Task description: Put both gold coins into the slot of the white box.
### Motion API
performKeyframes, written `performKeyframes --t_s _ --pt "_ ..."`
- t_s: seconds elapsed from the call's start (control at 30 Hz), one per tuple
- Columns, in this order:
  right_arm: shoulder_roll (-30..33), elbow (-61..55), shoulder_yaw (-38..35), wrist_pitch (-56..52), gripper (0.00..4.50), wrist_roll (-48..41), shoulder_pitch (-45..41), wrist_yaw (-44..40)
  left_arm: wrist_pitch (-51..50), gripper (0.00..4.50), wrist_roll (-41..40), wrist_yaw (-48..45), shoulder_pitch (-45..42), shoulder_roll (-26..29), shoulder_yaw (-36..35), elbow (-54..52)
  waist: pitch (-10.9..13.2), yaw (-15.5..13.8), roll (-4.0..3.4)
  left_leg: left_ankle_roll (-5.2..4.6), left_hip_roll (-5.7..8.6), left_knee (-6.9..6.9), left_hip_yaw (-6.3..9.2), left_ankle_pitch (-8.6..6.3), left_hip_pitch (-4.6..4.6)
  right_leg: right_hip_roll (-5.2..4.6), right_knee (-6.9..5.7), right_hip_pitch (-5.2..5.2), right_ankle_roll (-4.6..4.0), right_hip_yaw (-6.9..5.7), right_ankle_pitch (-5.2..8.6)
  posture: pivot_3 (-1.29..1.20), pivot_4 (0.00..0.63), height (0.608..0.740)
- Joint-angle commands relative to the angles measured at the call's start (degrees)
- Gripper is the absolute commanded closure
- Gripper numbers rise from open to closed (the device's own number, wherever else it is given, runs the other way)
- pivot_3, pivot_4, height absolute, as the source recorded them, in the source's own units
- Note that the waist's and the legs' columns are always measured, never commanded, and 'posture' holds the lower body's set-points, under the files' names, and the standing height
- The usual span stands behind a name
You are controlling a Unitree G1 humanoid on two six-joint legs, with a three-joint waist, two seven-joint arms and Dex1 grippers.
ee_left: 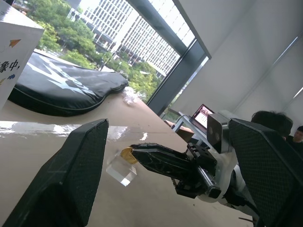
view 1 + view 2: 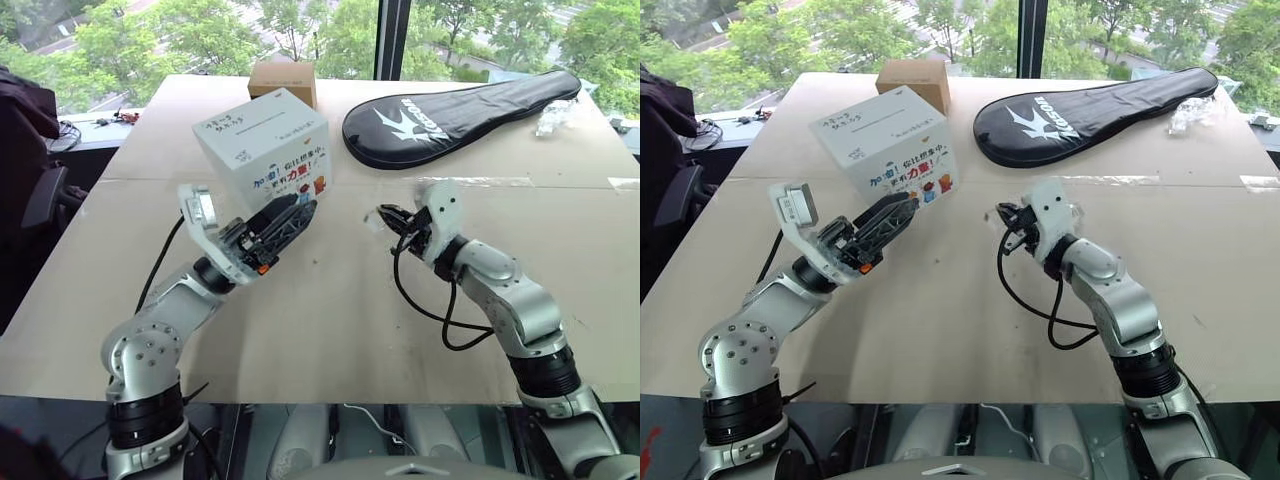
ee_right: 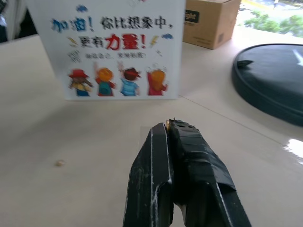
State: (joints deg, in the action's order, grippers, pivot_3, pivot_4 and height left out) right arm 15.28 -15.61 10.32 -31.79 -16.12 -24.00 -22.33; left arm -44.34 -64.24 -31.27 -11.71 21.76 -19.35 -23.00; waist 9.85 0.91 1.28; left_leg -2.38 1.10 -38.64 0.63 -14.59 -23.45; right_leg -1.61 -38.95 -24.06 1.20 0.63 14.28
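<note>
My right gripper [image 3: 169, 126] pinches a gold coin [image 1: 126, 153] by its edge, left gripper [image 2: 285, 222] open and empty, so the coin may slip before reaching the slot [image 2: 878, 117].

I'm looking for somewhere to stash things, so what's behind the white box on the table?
Behind the white box, toward the window, stands a smaller brown cardboard box. The white box covers its lower front corner, so anything on the table between the two boxes cannot be seen.
</note>
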Motion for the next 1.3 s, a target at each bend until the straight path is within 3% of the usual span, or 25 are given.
performKeyframes --t_s 0.03,0.17,0.27,0.37,0.53,0.67,0.77,0.87,1.07,1.3 --pt "0.1 -1.34 0.32 3.36 4.43 1.45 -1.72 -1.21 1.22 0.43 -0.2 -0.68 0.22 0.88 0.68 -1.51 0.0 -0.01 0.0 0.0 -0.03 0.01 0.01 0.0 0.01 0.03 0.0 0.0 0.0 0.0 0.0 0.0 0.15 0.74" --pt "4.57 -0.1 4.77 7.52 4.43 8.74 -1.88 -3.35 1.53 0.43 0.16 -0.93 0.39 1.49 1.35 -1.24 0.0 -0.18 0.0 -0.02 -0.03 0.0 0.0 -0.01 0.0 0.01 0.05 0.03 0.0 0.01 0.0 0.0 0.15 0.74" --pt "3.2 -0.97 3.52 4.2 4.43 6.26 -1.06 -3.45 1.81 0.43 0.33 -1.46 0.71 1.9 2.13 -1.19 0.0 -0.23 0.0 -0.01 0.02 -0.01 -0.02 -0.01 0.0 -0.04 0.07 0.03 0.0 0.03 0.0 0.0 0.15 0.74" --pt "8.82 0.04 8.76 8.07 4.43 14.93 -1.68 -5.44 1.89 0.43 1.08 -2.25 1.24 2.57 3.19 -1.32 0.0 -0.29 0.0 -0.01 0.01 0.0 0.01 -0.01 0.0 -0.03 0.06 0.03 0.0 0.0 0.0 0.0 0.15 0.74" --pt "11.32 1.22 11.2 12.96 4.43 21.31 -2.16 -5.44 2.56 0.43 1.67 -2.92 1.74 3.03 3.86 -0.99 0.0 -0.19 0.0 -0.01 0.0 0.0 0.0 -0.01 0.01 -0.03 0.06 0.03 0.0 0.01 0.0 0.0 0.15 0.74" --pt "7.55 1.39 7.67 10.08 4.43 17.22 -0.92 -5.41 2.82 0.43 2.07 -3.45 2.26 3.22 4.18 -1.04 0.0 -0.17 0.0 0.0 -0.01 0.0 0.0 0.0 0.0 -0.03 0.06 0.03 0.0 0.01 0.01 0.0 0.15 0.74" --pt "8.45 1.72 8.07 11.99 4.43 20.12 -1.01 -5.92 3.12 0.43 2.63 -3.91 2.47 3.3 4.33 -0.73 0.0 -0.28 0.0 0.0 -0.02 0.0 0.0 0.0 0.0 -0.02 0.06 0.03 0.0 0.01 0.0 0.0 0.15 0.74" --pt "4.51 0.03 4.25 7.87 4.43 15.21 -0.6 -5.28 3.45 0.43 2.68 -4.06 2.56 3.21 4.42 -0.71 0.0 -0.35 0.0 -0.01 -0.01 0.0 0.01 0.0 -0.01 -0.04 0.08 0.04 0.0 0.0 0.0 0.0 0.15 0.74" --pt "-6.96 -7.93 -7.8 -7.6 4.43 -7.82 -0.73 -6.09 4.22 0.43 0.97 -3.26 2.36 1.25 4.05 -0.54 0.01 -0.29 -0.01 -0.03 -0.03 0.02 0.04 -0.02 0.0 -0.04 0.07 0.03 0.0 -0.01 0.0 0.0 0.15 0.74" --pt "-14.44 -13.09 -16.08 -23.06 4.43 -35.07 -2.34 -1.8 5.16 0.43 -15.07 4.91 -2.88 -8.93 1.71 0.88 0.01 -0.34 -0.01 -0.27 -0.01 0.0 0.15 -0.16 -0.03 -0.12 0.06 0.05 0.0 -0.13 0.0 0.0 0.15 0.74"
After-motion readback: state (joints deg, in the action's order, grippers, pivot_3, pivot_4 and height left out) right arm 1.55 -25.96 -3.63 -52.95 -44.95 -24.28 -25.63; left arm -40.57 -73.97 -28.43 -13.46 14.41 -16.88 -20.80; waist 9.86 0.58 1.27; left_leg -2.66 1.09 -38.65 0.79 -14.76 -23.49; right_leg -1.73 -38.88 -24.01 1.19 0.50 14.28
